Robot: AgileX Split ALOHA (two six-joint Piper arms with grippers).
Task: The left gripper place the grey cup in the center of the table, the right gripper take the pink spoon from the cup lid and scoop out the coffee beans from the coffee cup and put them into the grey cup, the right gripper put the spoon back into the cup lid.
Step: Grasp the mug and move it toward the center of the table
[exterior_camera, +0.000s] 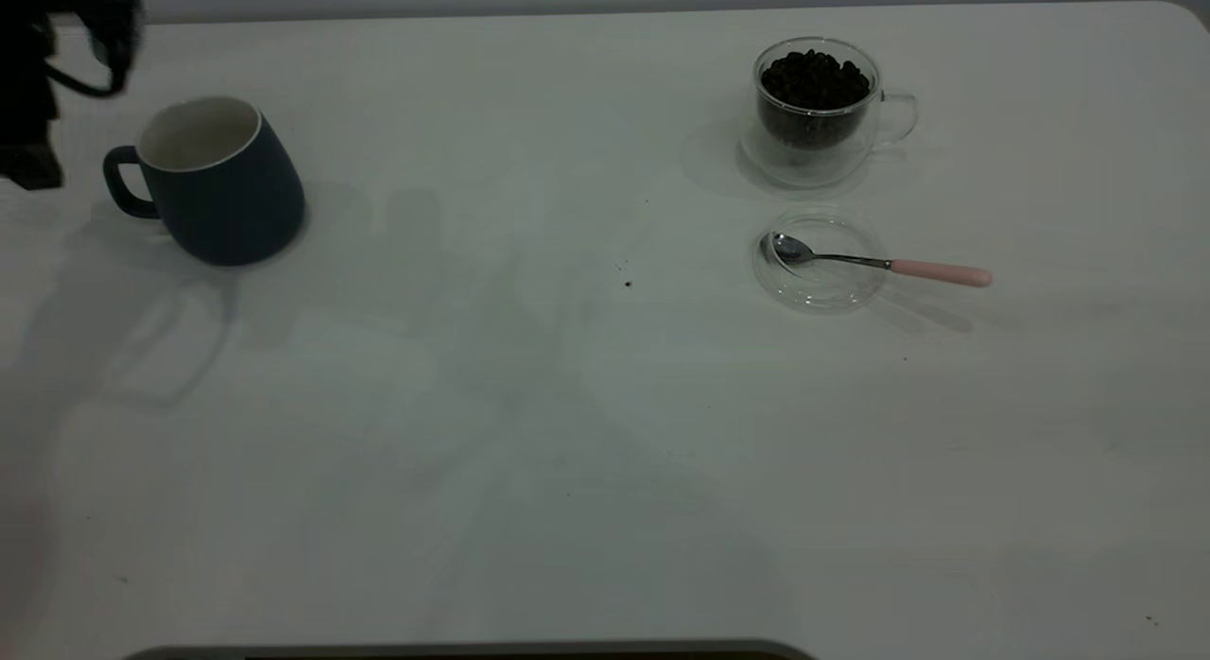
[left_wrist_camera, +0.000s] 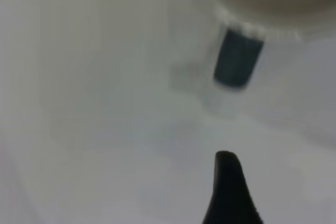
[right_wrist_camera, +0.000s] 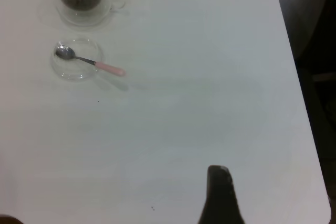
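The grey cup (exterior_camera: pixel 222 180) stands upright and empty at the far left of the table (exterior_camera: pixel 529 405), its handle (left_wrist_camera: pixel 237 64) pointing toward the left arm (exterior_camera: pixel 33 83) at the table's far-left corner. In the left wrist view my left gripper (left_wrist_camera: pixel 227 163) is a short way from that handle, not touching it. The coffee cup (exterior_camera: pixel 818 107) full of coffee beans (exterior_camera: pixel 813 78) stands at the far right. In front of it the pink spoon (exterior_camera: pixel 884 263) lies with its bowl in the cup lid (exterior_camera: pixel 821 261). My right gripper (right_wrist_camera: pixel 219 174) hovers far from them near the table's right edge.
A few dark specks (exterior_camera: pixel 628 283) lie on the table's middle. The table's right edge and rounded corner (right_wrist_camera: pixel 315 192) show in the right wrist view, with dark floor beyond.
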